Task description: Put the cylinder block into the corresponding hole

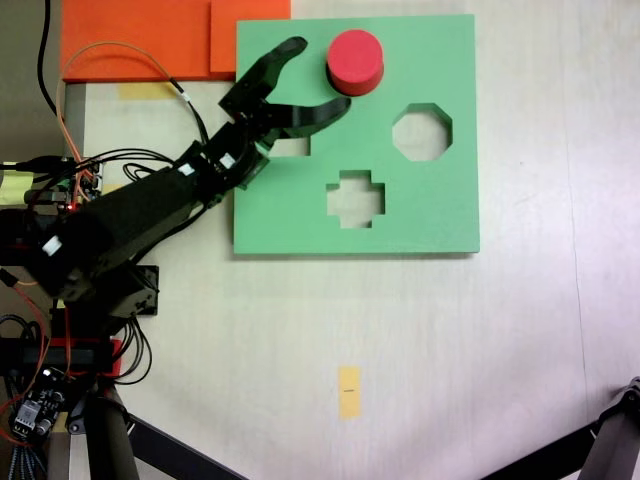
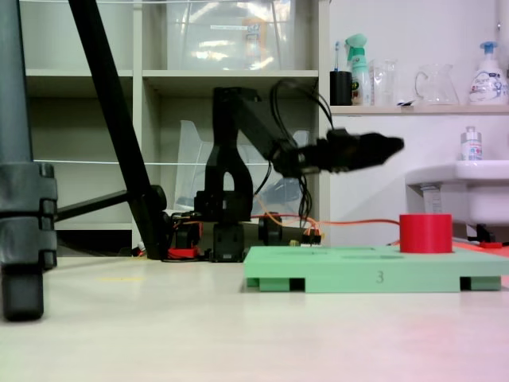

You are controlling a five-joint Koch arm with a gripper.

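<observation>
One arm is reaching out over the green board, and I am seeing its gripper partly open, holding nothing. In the top-down fixed view one black finger is pointing toward the board's far edge while the other is curving right, its tip lying just beside the red cylinder.

From the low side camera I am reading the gripper as hanging in the air well above the board, above and a little left of the cylinder, so nothing is touching.

That cylinder is sitting upright at the board's far edge, and it is standing proud of the green surface in the side view. I cannot tell whether it is resting in a round cutout or on plain foam, since it is covering whatever lies beneath it.

To its right and nearer the camera, the octagonal cutout is lying bare, and the cross cutout is lying nearer still. An orange foam sheet is lying at the far left of the table.
</observation>
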